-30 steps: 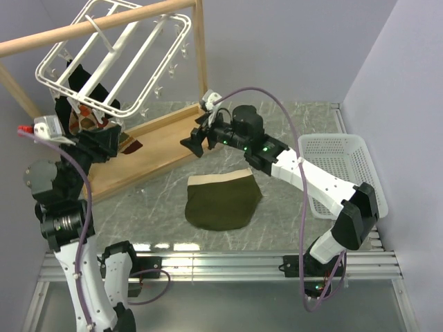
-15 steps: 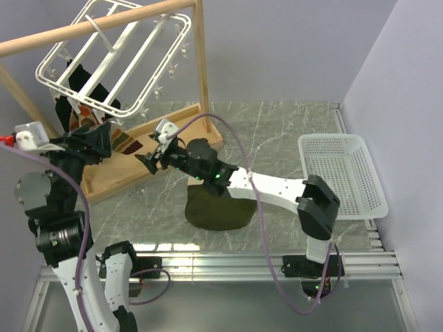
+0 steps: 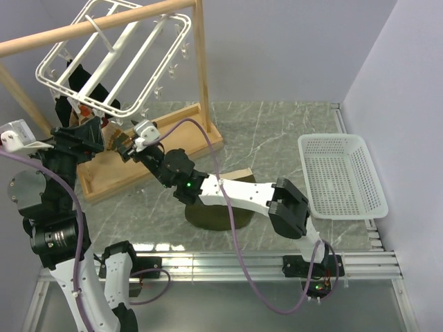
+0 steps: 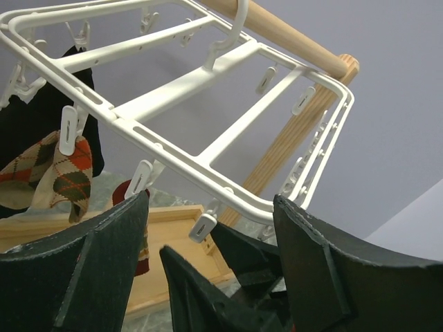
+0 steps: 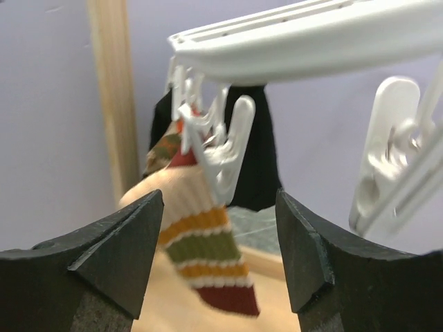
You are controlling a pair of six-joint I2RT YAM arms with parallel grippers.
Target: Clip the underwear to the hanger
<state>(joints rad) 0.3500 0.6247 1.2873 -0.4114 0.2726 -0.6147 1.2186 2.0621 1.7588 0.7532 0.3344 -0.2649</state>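
The dark olive-green underwear [image 3: 210,216] lies flat on the table, partly under my right arm. The white hanger [image 3: 114,55] hangs tilted from the wooden rail, with clips dangling from it; it also shows in the left wrist view [image 4: 208,138] and in the right wrist view [image 5: 311,38]. My left gripper [image 3: 93,135] is open and empty just below the hanger's near-left edge [image 4: 211,207]. My right gripper [image 3: 128,146] reaches far left beneath the hanger, open and empty [image 5: 218,197], facing a white clip [image 5: 228,149] that holds a striped sock [image 5: 201,256]. Its black fingers [image 4: 208,290] show between the left fingers.
A wooden rail stand [image 3: 202,62] with a flat wooden base [image 3: 163,145] carries the hanger. A black garment with tan-red patches [image 3: 83,86] hangs from the clips on the left. A white mesh basket [image 3: 342,176] sits at the right.
My right arm has swung left from above the underwear to beneath the hanger, close to my left gripper. The left arm has shifted a little left. The underwear has not moved.
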